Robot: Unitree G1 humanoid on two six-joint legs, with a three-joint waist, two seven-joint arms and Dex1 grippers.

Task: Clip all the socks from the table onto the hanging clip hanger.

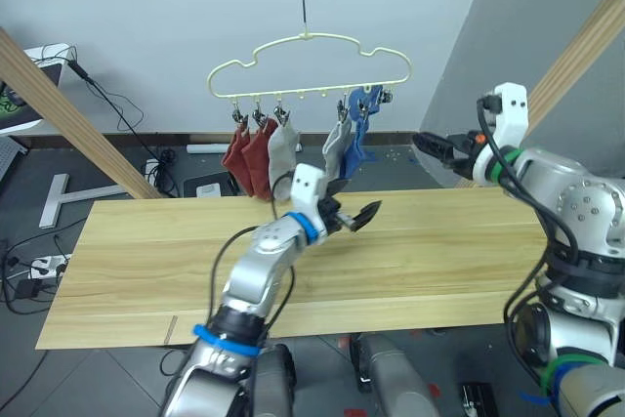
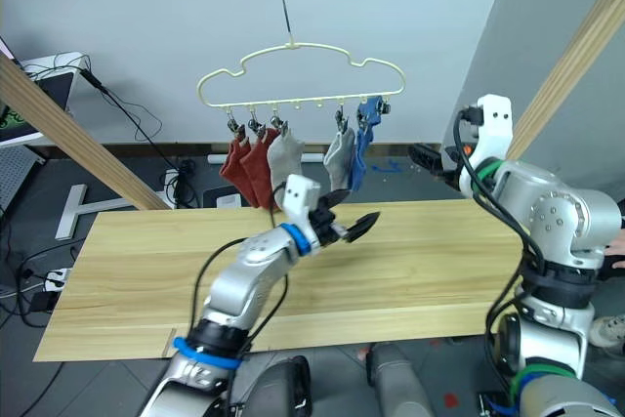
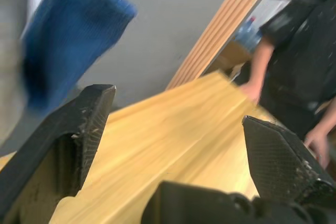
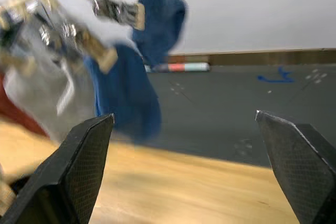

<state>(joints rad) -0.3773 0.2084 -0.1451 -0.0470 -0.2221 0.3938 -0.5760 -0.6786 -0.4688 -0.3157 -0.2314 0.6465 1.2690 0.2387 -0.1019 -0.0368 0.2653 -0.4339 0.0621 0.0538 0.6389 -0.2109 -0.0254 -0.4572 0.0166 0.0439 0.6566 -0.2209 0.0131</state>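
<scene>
Six socks point(image 1: 293, 148) (red, grey, blue pairs) hang clipped on the clip hanger point(image 1: 309, 67). Left gripper point(image 1: 354, 217) below them and right gripper point(image 1: 430, 148) beside them both gape empty; blue socks blur together.

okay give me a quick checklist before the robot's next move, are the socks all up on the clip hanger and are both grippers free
1. Table free of socks: ok, bare wood.
2. Socks on the clip hanger: ok, two rust red socks, two grey socks, blue socks hang from clips.
3. Blue count: two, by the right wrist view.
4. Left gripper: ok, open, holding nothing.
5. Right gripper: ok, open, holding nothing.
6. Person's hand at the table: not ok.
</scene>
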